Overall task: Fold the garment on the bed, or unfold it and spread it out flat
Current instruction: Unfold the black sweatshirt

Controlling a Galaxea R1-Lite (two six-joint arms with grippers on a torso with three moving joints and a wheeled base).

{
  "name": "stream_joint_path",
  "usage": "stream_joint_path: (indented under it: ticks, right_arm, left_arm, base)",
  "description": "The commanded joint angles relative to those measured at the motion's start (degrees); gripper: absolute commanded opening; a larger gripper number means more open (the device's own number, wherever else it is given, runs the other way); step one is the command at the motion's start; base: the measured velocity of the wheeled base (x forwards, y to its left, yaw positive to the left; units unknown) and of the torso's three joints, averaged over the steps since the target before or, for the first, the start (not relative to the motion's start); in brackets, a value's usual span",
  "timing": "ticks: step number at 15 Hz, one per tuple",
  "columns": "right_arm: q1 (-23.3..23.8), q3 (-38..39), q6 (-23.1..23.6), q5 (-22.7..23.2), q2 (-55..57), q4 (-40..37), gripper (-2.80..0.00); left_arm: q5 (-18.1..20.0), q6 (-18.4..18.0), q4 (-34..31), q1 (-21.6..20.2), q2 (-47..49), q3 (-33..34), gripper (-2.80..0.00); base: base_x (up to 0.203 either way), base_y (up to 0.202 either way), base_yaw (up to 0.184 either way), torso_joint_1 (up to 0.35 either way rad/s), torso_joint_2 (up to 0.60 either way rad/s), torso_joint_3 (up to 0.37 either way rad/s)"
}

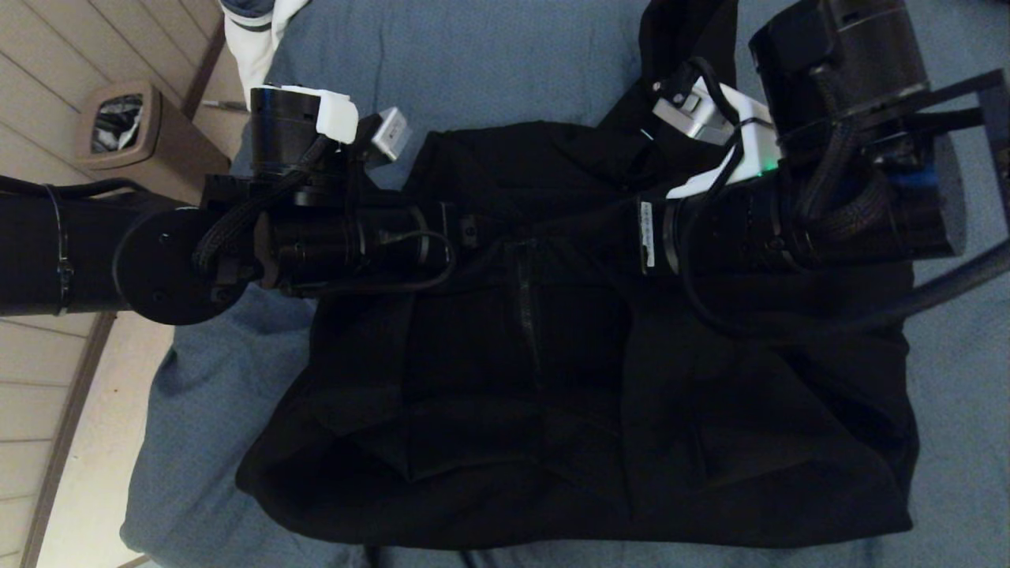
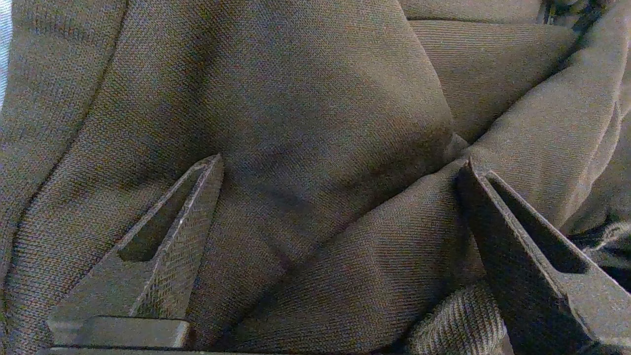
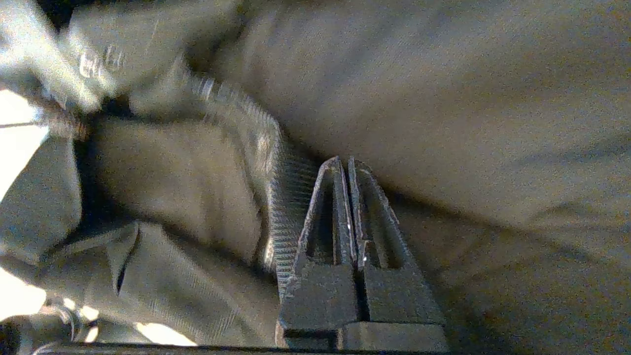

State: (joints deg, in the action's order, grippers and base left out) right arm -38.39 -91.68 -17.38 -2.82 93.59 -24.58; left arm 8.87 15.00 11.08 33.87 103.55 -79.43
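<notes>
Hoodie fabric, black and heavy, fills the middle of the head view: the garment (image 1: 552, 379) lies on the blue-grey bed (image 1: 473, 63), its body bunched into a broad, roughly square heap with soft folds near the lower hem and a zipper line running down its centre. One dark strip of it trails up toward the far edge of the mattress. Both arms reach in over its upper part, the left arm from the left side and the right arm from the right, their ends apart on either side of the zipper line. A bit of white and navy duvet (image 1: 256, 31) shows at the top left corner, and a brown waste bin (image 1: 130, 138) stands on the floor beside the bed.

From the left wrist view, the left gripper (image 2: 340, 167) has its two fingers spread wide apart just over the cloth, with a puffed fold of the twill weave rising between them and nothing pinched. A ribbed edge peeks out beside one finger.

From the right wrist view, the right gripper (image 3: 345, 162) has its fingers pressed together, tips against the fabric beside a ribbed band of the hoodie; whether any cloth is caught between them I cannot tell.
</notes>
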Motion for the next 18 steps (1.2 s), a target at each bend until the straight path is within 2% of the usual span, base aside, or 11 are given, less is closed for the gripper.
stream_joint_path:
  ticks: [1,5,10,15,18]
  right_arm:
    - [-1.98,2.73,0.04,-0.07,-1.78,-0.2,-2.8]
    - [-3.82,11.75,1.1,-0.04,-5.24,-0.19,-2.8]
    - [-2.53,21.11,1.26,-0.01,-7.22,0.32,-2.8]
    - [-1.83,24.19,1.33,-0.16,-8.33,0.56,-2.8]
    - [-0.45,23.49,1.23,-0.69,-8.43,2.39,-2.8]
  left_arm:
    - [0.0,0.12,-0.16,-0.03,0.65,-0.53,0.0]
    - [-0.05,0.12,-0.87,-0.03,1.47,-3.46,0.0]
    - [0.35,0.2,-3.52,-0.03,1.48,-6.27,0.0]
    - [0.35,0.2,-3.48,-0.04,1.39,-6.27,0.0]
    - [0.35,0.2,-3.35,-0.03,1.39,-6.09,0.0]
  base:
    - [0.0,0.0,0.0,0.0,0.0,0.0]
    - [0.0,0.0,0.0,0.0,0.0,0.0]
    - [0.0,0.0,0.0,0.0,0.0,0.0]
    - [0.0,0.0,0.0,0.0,0.0,0.0]
    - [0.0,0.0,0.0,0.0,0.0,0.0]
